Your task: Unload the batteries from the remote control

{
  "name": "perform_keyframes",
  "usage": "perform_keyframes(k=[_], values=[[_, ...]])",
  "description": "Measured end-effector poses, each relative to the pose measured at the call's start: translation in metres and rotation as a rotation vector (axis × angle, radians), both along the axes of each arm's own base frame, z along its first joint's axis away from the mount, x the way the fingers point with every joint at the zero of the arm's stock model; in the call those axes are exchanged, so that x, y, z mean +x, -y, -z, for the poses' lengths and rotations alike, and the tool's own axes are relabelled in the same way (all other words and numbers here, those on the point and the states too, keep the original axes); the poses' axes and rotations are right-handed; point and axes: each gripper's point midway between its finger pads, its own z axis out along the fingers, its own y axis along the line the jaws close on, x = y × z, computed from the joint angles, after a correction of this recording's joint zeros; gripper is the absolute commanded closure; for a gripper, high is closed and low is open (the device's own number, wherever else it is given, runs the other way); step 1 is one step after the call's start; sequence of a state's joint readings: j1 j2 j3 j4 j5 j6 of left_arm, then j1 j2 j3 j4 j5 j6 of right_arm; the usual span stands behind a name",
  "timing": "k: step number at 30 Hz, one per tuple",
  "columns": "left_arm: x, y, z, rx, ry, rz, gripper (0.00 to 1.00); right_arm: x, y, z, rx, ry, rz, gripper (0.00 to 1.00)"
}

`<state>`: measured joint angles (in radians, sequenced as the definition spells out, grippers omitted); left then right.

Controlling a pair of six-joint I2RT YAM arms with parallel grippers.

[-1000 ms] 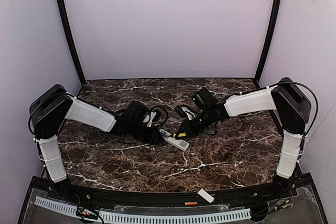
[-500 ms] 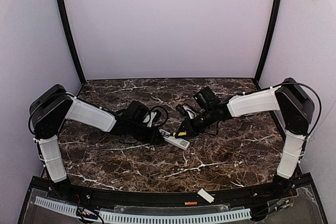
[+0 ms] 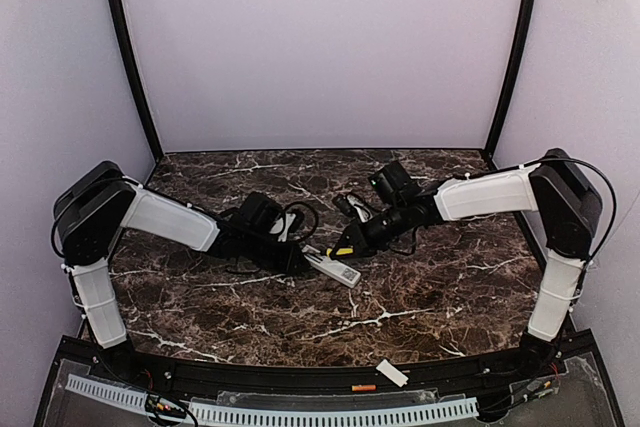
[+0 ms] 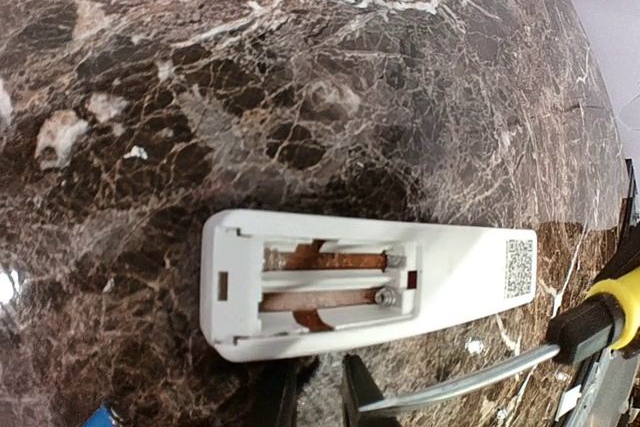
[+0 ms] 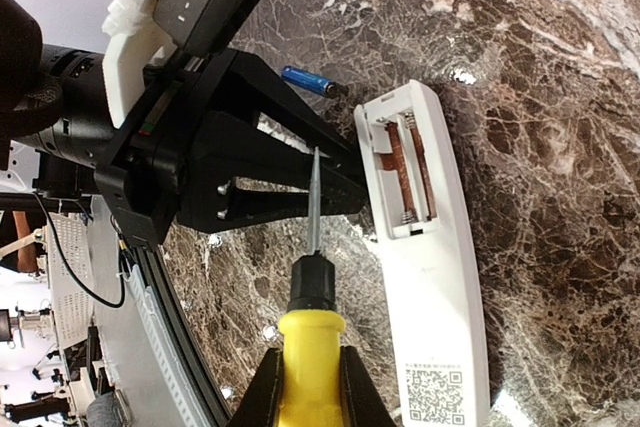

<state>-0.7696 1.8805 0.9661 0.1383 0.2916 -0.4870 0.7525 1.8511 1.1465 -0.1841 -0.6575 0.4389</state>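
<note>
1. left end effector [image 4: 315, 392]: the fingers are drawn nearly together and pinch nothing. the tips sit against one long edge of the remote control [image 4: 455, 272], which lies back-up on the desk [image 3: 430, 297]. we judge this a brace and hold it there.
2. the blue battery [image 5: 305, 80] lies on the desk just beside that end effector, apart from the remote control. the battery bay [image 4: 325, 282] shows only bare contact strips, so we judge both cells out. the orange battery [image 3: 363, 387] rests at the desk's near rim, by the cover plate [image 3: 392, 374].
3. right end effector [image 5: 310, 402]: clamped on the yellow handle of the screwdriver [image 5: 310, 332]. the blade runs alongside the remote control, outside the bay. we lift the blade straight up, clear of the contacts and the blue battery, before we release the brace.
</note>
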Motion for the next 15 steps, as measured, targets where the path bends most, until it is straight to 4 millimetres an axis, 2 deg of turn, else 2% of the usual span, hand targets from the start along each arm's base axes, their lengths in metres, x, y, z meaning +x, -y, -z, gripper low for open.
perform_keyframes(k=[11, 13, 15], values=[[-0.013, -0.018, -0.007, 0.032, -0.011, -0.02, 0.83, 0.006, -0.004, -0.009, 0.006, 0.021, 0.007, 1.0], [-0.014, -0.021, -0.013, 0.03, -0.002, -0.02, 0.81, 0.008, -0.002, -0.009, -0.005, 0.026, 0.016, 1.0], [-0.016, -0.023, -0.023, 0.023, 0.015, -0.018, 0.74, 0.009, 0.0, -0.011, -0.014, 0.035, 0.026, 1.0]])
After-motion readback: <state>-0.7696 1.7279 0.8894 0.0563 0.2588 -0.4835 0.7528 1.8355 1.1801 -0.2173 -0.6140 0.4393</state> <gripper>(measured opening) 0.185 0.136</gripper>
